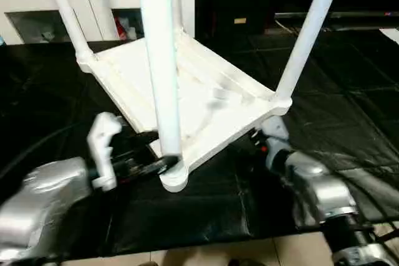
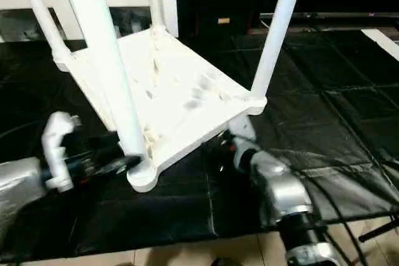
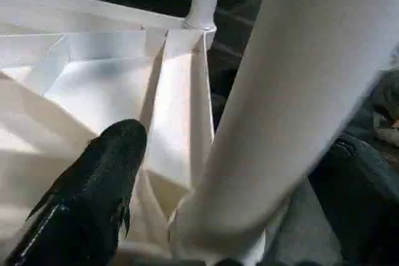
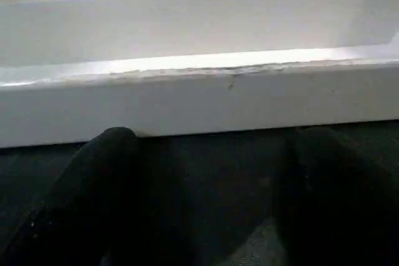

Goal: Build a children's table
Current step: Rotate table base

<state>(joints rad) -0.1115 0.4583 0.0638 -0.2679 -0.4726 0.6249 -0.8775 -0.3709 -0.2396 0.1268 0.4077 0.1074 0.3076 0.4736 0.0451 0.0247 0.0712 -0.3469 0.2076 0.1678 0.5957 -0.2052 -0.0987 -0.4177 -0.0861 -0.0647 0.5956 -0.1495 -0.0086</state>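
Table (image 1: 206,101): upside down on the black mat (image 1: 336,123), legs up, near corner toward the robot.
Near leg (image 1: 163,73): seated in its socket.
Left gripper (image 1: 153,165): jaws wide, around the foot of the near leg.
Right gripper (image 2: 227,144): wide, empty, beside the near-right rim.
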